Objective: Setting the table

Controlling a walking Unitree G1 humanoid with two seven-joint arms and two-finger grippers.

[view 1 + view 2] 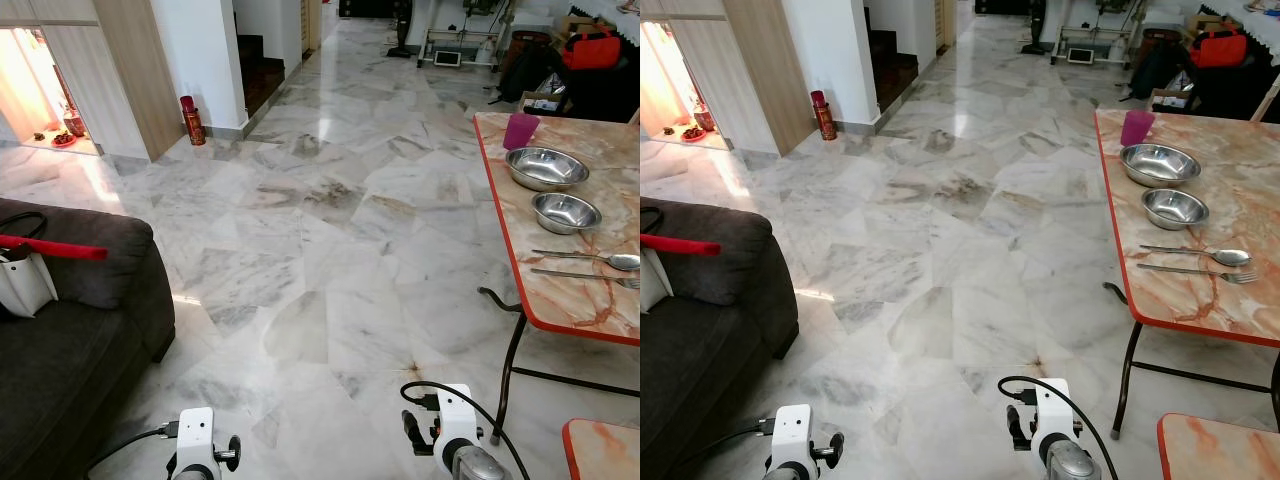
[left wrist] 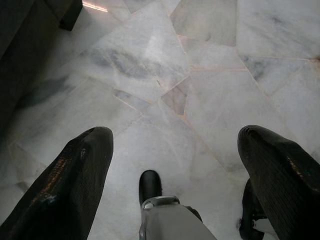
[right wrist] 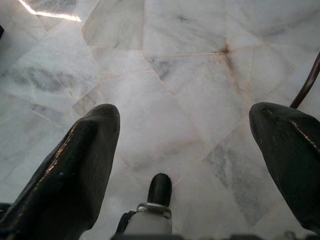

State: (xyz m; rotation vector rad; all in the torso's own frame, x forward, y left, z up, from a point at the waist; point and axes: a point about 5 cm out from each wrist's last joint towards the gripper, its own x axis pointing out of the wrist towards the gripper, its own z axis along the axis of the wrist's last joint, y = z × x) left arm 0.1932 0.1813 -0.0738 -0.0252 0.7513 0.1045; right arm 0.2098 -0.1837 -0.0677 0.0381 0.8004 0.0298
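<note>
A marble-patterned table (image 1: pixel 590 300) with a red rim stands at the right. On it sit a large steel bowl (image 1: pixel 546 167), a smaller steel bowl (image 1: pixel 566 212), a spoon (image 1: pixel 600 259), a fork (image 1: pixel 590 274) and a purple cup (image 1: pixel 520 130) at the far end. Both arms hang low over the floor at the bottom of the eye views, away from the table. My left gripper (image 2: pixel 175 150) is open with nothing between its fingers. My right gripper (image 3: pixel 185 130) is open too, above bare marble tiles.
A dark grey sofa (image 1: pixel 70 330) with a white bag and red strap (image 1: pixel 30 260) stands at the left. A second small table corner (image 1: pixel 605 450) sits at the lower right. A red bottle (image 1: pixel 191 121) stands by the far wall. Bags and clutter lie beyond the table.
</note>
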